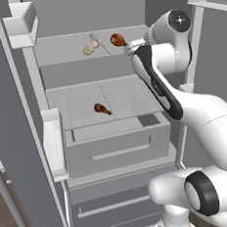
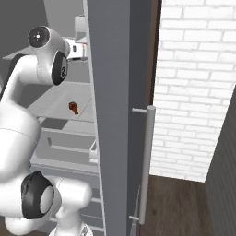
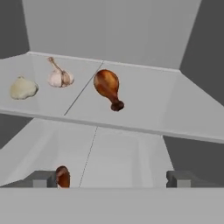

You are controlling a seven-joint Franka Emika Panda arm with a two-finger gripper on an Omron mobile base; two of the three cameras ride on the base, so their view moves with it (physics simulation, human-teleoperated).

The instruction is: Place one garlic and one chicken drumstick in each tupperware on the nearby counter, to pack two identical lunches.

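I face an open fridge. On its upper shelf lie a chicken drumstick and, to its left, two garlic bulbs, seen as one pale cluster from the left base. A second drumstick rests on the lower shelf. My gripper is open and empty, level with the upper shelf's front edge, a short way in front of the upper drumstick. The tupperware and the counter are out of view.
A grey drawer juts out below the lower shelf. The left door's bins stand close on the left. The right fridge door with its bar handle stands beside my arm, a brick wall beyond it.
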